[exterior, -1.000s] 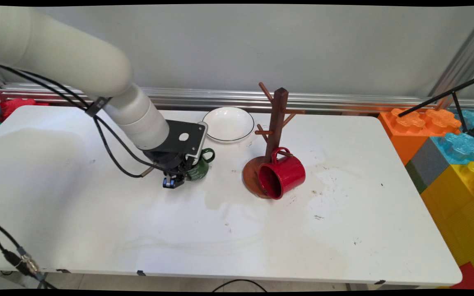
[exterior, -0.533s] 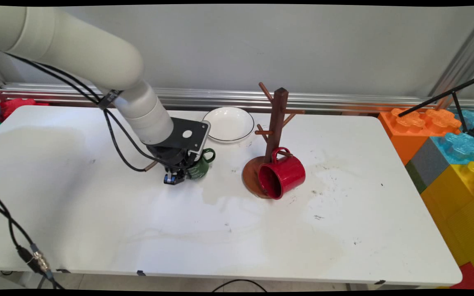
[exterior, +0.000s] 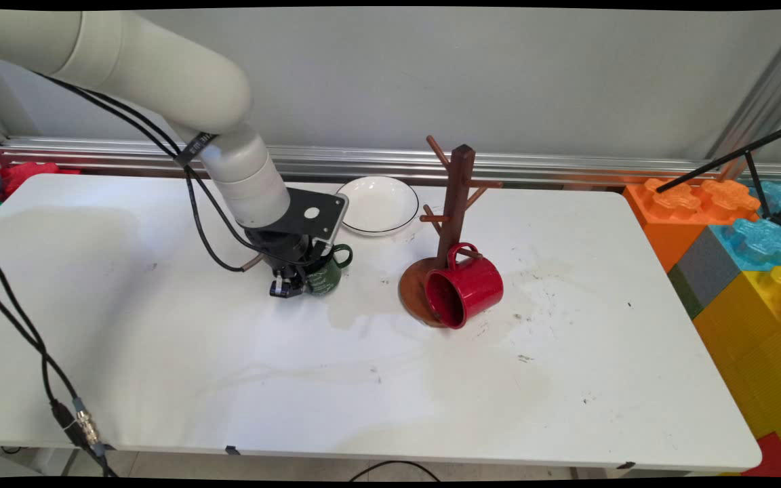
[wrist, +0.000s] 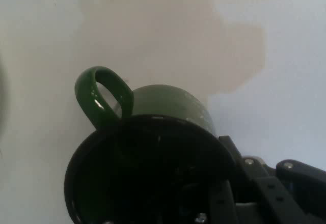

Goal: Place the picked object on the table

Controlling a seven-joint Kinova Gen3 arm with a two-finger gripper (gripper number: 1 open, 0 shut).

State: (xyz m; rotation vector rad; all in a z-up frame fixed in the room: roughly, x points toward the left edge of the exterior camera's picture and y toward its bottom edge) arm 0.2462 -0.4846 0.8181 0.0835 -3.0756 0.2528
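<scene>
Clamping the green mug (exterior: pixel 326 274) by its rim, our gripper (exterior: pixel 293 279) is pinching one wall, one finger inside and one outside. We are holding it on the table (exterior: pixel 160 352), left of the mug tree (exterior: pixel 455 224), its handle facing the tree. We are judging it rigid, glossy, slippery. Our wrist is pointing steeply downward.

**White table and what stands on it**

We see a white table (exterior: pixel 160 352), its top stained and scuffed. On it, left of centre, stands a green mug (exterior: pixel 326 274) with its handle toward the right. A white plate (exterior: pixel 377 203) lies near the far edge. Right of the mug stands a wooden mug tree (exterior: pixel 455 224), a red mug (exterior: pixel 465 288) hanging by its handle from a low branch
</scene>
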